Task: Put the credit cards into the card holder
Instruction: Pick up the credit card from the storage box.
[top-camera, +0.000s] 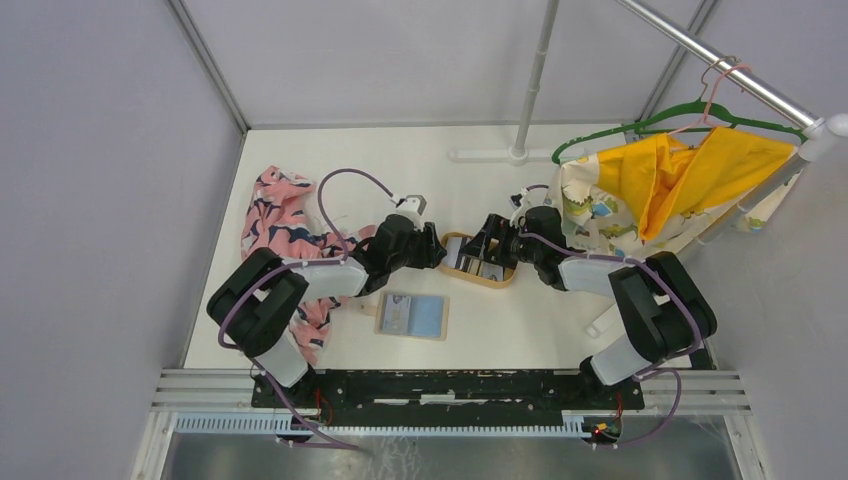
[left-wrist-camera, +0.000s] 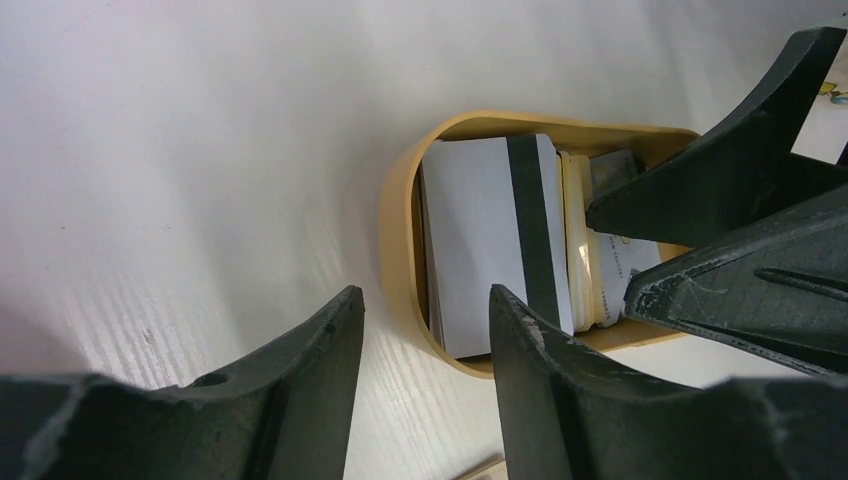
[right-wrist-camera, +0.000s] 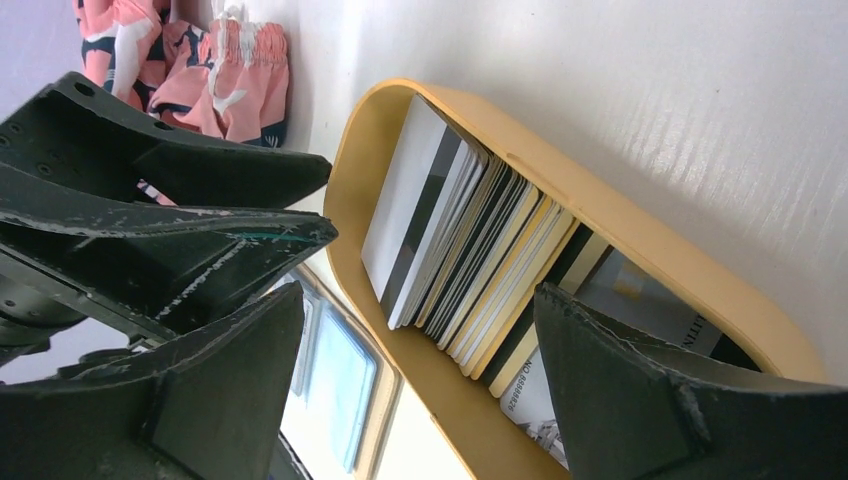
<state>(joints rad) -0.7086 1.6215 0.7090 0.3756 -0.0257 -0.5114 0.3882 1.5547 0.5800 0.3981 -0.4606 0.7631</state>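
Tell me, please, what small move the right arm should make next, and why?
Probably lower the right pincer slightly and close on the credit cards. Its jaws stand open astride the stack leaning in the tray and hold nothing, and the card holder lies open nearby.

Credit cards (right-wrist-camera: 470, 260) stacked on edge, fanned, in oval tray (left-wrist-camera: 395, 240), tan card holder (top-camera: 411, 315) open flat nearby
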